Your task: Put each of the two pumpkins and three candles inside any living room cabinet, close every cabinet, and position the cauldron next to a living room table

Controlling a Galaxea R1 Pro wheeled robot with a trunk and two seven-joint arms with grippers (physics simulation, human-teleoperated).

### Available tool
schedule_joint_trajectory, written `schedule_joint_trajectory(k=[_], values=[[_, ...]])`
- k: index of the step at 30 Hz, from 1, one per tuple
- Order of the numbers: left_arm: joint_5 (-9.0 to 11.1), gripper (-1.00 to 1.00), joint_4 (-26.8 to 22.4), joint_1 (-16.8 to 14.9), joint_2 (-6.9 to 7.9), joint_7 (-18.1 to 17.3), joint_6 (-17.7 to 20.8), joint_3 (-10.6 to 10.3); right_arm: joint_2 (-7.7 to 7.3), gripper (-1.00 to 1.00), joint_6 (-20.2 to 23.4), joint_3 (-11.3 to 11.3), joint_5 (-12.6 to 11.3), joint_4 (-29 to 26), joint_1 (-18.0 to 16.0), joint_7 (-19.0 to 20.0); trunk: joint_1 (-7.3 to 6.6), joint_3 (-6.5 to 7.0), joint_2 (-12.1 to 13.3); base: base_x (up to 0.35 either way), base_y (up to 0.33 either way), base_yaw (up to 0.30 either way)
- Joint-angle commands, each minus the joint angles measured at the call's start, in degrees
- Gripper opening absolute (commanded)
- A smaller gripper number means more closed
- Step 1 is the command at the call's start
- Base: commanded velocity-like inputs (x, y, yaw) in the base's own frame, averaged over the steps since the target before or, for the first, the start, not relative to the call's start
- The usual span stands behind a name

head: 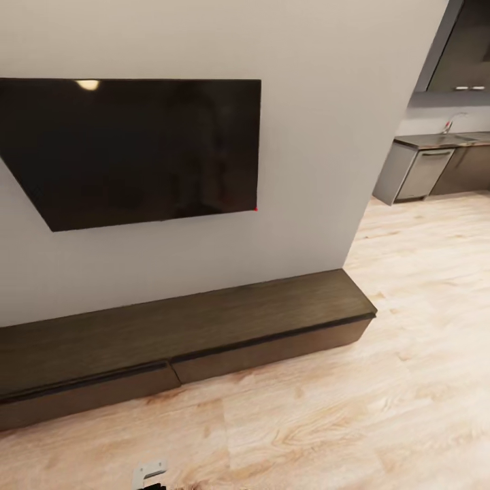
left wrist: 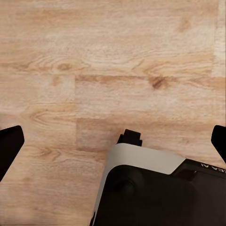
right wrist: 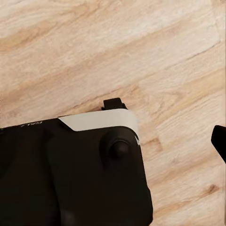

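The cabinet (head: 204, 327) is a long, low, dark-brown unit running along the wall under a black wall-mounted TV (head: 136, 150). Its plain front panels (head: 265, 350) look shut and its flat top is bare. The pumpkins, candles, cauldron and table are out of view. My left gripper (left wrist: 113, 141) hangs over the wood floor (left wrist: 113, 56), open, with its dark fingertips (left wrist: 9, 146) at the picture's two sides and nothing between them. My right gripper (right wrist: 113, 141) also faces the floor; one fingertip (right wrist: 219, 141) shows at the edge, set wide, with nothing held.
My own black-and-white base (left wrist: 150, 188) lies under both grippers. The wall ends at a corner (head: 367, 204), just past the cabinet's right end. Beyond it, pale wood floor (head: 422, 286) runs to a kitchen counter with grey cupboards (head: 435, 167).
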Motion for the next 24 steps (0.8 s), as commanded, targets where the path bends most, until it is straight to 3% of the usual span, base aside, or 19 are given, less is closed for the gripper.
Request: schedule_joint_trajectory(k=[1,8,14,24], values=[[0.5,1.00,-0.1,0.0,0.04,0.3,0.0,-0.5,0.00,1.00,-0.2,0.5,-0.6,0.0,0.0,-0.2,0.02,-0.16,-0.1,-0.011,0.000,0.238],[0.5,1.00,-0.1,0.0,0.04,0.3,0.0,-0.5,0.02,1.00,-0.4,0.5,-0.6,-0.2,0.0,-0.2,0.02,-0.53,-0.1,0.045,0.000,0.207],[0.2,1.00,-0.1,0.0,-0.70,0.3,0.0,-0.5,0.15,1.00,-4.7,0.5,0.0,-0.1,0.0,-0.1,0.02,-0.59,-0.1,0.109,0.000,0.031],[0.1,1.00,-0.1,0.0,-1.17,0.3,-0.1,-0.5,0.24,1.00,-5.8,0.4,0.5,-0.6,-0.1,-0.3,0.02,-0.53,-0.1,0.025,0.000,0.001]])
